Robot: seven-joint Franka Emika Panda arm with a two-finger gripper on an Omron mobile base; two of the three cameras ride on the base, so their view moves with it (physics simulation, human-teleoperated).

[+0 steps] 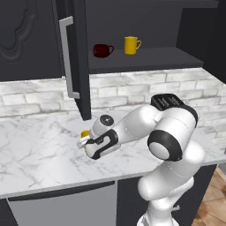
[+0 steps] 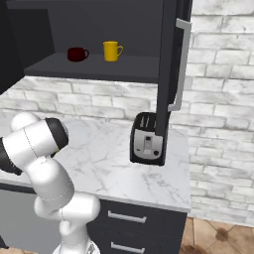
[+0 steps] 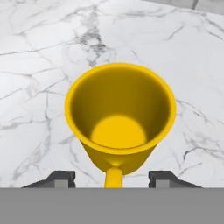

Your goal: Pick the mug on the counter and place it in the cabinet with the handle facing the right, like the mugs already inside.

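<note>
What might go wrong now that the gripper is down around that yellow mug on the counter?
1. In the hand view the fingertips flank the handle side of the mug; closing there may pinch the handle or twist the mug, and it could slip.
2. The open cabinet door hangs right above the mug's spot, so lifting straight up might bump it.
3. The red mug and lemon-yellow mug already crowd the shelf; a careless placement could knock them.

My arm [image 1: 176, 132] is glossy white, with rounded segments and dark joint rings. My fingertips [image 3: 61, 178] are small, dark and blocky.
</note>
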